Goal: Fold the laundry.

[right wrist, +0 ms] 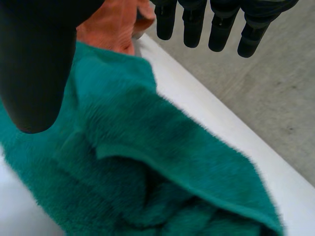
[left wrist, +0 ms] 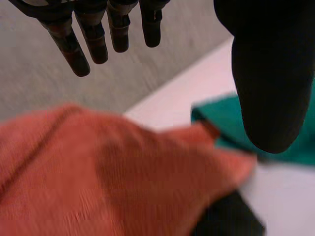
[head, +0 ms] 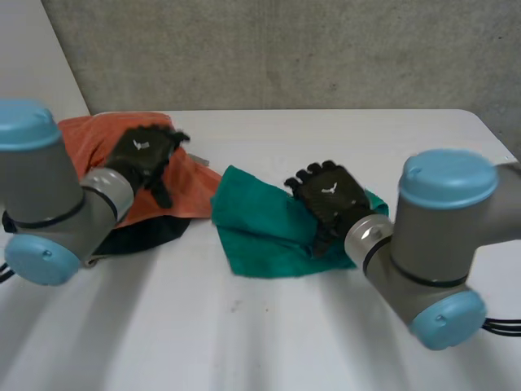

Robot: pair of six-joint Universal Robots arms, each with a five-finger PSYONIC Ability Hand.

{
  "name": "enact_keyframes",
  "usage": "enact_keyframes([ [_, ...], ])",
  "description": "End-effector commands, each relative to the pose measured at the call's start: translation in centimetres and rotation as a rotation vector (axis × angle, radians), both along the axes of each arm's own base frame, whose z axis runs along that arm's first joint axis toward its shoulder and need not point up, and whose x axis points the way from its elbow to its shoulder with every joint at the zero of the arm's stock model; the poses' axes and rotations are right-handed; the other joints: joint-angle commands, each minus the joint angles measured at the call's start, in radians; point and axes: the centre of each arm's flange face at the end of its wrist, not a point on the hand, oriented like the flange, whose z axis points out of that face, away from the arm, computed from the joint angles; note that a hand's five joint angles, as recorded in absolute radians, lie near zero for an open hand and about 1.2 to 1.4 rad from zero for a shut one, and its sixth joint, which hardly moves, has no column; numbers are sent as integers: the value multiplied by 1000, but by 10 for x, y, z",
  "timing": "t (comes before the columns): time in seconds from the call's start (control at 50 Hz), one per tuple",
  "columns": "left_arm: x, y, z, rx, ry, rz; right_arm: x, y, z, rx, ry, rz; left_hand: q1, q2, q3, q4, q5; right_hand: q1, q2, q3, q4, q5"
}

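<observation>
1. The green towel (head: 256,228) lies crumpled on the white table (head: 269,342), nearest the robot, with a loose flap folded over its middle. It looks thick, soft and limp. It is probably light enough for one hand, but likely to sag unless held at two corners.
2. The right hand (head: 330,194) hangs over the towel's three o'clock side, its fingers (right wrist: 192,29) straight and holding nothing. The free corner at the towel's eleven o'clock and the one at seven look the best places to pinch.
3. At nine o'clock from the towel, a black cloth (head: 155,232) peeps from beneath an orange cloth (head: 191,189). The orange one looks thinner and flatter, and may slide on the smooth table.
4. Farthest, at ten o'clock from the towel, the left hand (head: 145,151) hovers above the orange cloth, fingers straight and empty.
</observation>
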Motion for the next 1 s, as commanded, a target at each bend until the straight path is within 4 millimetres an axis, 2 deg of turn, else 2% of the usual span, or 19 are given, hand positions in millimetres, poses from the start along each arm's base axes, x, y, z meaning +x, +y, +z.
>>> enact_keyframes([
  [0.02, -2, -13, -39, 22, -103, -19, 3, -4, -40, 16, 80, 10, 38, 27, 20, 31, 10, 69, 90, 90, 90, 79],
  [0.24, -2, -41, -64, -31, -99, 3, 4, -6, -49, 5, 105, 14, 235, 223, 216, 228, 207, 551, 572, 572, 572, 561],
  [0.32, 8, -54, -79, -13, -112, 31, 4, -7, -48, -3, 113, 16, 662, 651, 644, 655, 634, 806, 827, 827, 827, 816],
  [0.34, 11, -59, -80, -20, -118, 43, 4, -7, -48, -5, 113, 17, 951, 940, 933, 944, 923, 836, 857, 857, 857, 846],
  [0.38, 16, -65, -79, -32, -126, 60, 4, -7, -47, -9, 116, 18, 1199, 1188, 1181, 1192, 1171, 851, 872, 872, 872, 861],
  [0.46, 33, -83, -70, -93, -142, 167, 4, -7, -45, -15, 114, 18, 1201, 1189, 1182, 1193, 1172, 851, 872, 872, 872, 861],
  [0.56, 66, -114, -57, -224, -186, 380, 3, -7, -41, -21, 111, 15, 1201, 1189, 1182, 1193, 1172, 845, 866, 866, 866, 855],
  [0.62, 84, -126, -63, -242, -245, 441, 3, -6, -40, -23, 111, 17, 1201, 1189, 1182, 1193, 1172, 842, 863, 863, 863, 852],
  [0.68, 117, -140, -65, -264, -353, 512, 3, -6, -40, -24, 110, 17, 1201, 1189, 1182, 1193, 1172, 842, 863, 863, 863, 852],
  [0.76, 132, -148, -68, -272, -415, 551, 3, -7, -39, -24, 110, 12, 1201, 1189, 1182, 1193, 1172, 836, 858, 857, 857, 846],
  [0.86, 127, -142, -77, -246, -415, 533, 3, -8, -38, -28, 109, 7, 1201, 1189, 1182, 1193, 1172, 781, 802, 802, 801, 791],
  [0.94, 115, -131, -83, -220, -405, 500, 2, -10, -34, -36, 102, 0, 1201, 1189, 1182, 1193, 1172, 467, 489, 488, 488, 477],
  [0.96, 110, -129, -83, -218, -398, 489, 0, -11, -31, -42, 98, -7, 1201, 1189, 1182, 1193, 1172, 245, 267, 266, 266, 256],
  [0.98, 106, -126, -81, -220, -389, 480, 0, -11, -29, -44, 96, -12, 1093, 1082, 1075, 1086, 1065, 150, 171, 171, 171, 160],
  [1.0, 97, -121, -76, -226, -370, 461, -1, -11, -28, -43, 92, -16, 668, 657, 649, 661, 640, 82, 104, 103, 103, 93],
])
